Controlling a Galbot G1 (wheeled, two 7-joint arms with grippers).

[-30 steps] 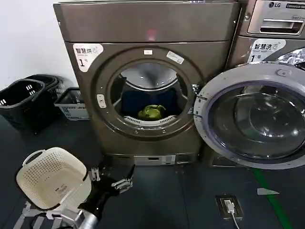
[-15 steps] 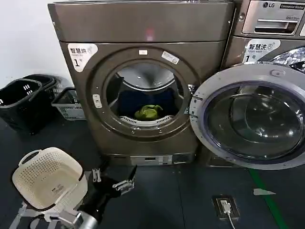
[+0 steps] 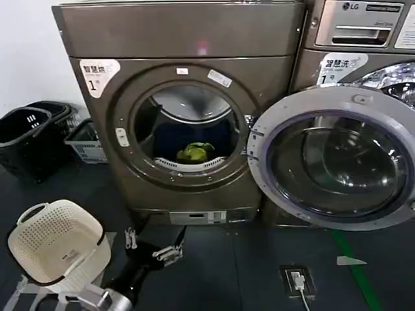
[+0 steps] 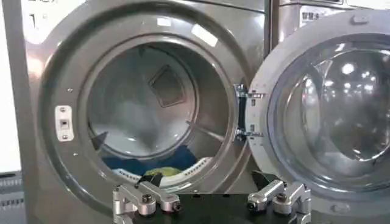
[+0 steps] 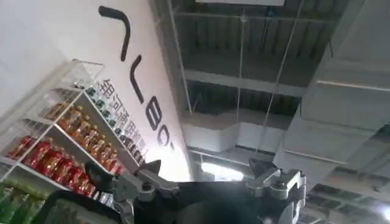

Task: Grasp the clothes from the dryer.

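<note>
Saw the dryer (image 3: pixel 181 116), big and bronze-grey, with a white "1" sticker (image 3: pixel 98 70) up at 11 o'clock from its round hole. Found the clothes (image 3: pixel 194 152), a small yellow-green bundle, lying at the bottom of the drum, down at 6 o'clock inside the hole, on top of something dark blue. Caught a bit of the same yellow-green bundle (image 4: pixel 163 174) from the left wrist camera too, low in the drum. Saw the round door (image 3: pixel 334 159) swung wide open at 3 o'clock from the hole, in front of the LG machine (image 3: pixel 363 39). Spotted the left gripper (image 3: pixel 150 243) low over the dark floor (image 3: pixel 227 272), at 6 o'clock from the hole and well apart from the clothes, with its fingers spread apart and nothing between them. Saw the right gripper (image 5: pixel 210 185) pointing up at a ceiling and a shelf of bottles (image 5: pixel 67 140), fingers spread wide too and holding nothing. Noticed a cream basket (image 3: pixel 55 243) at 9 o'clock from the left gripper, and black baskets (image 3: pixel 29 136) by the wall at 9 o'clock from the dryer.
</note>
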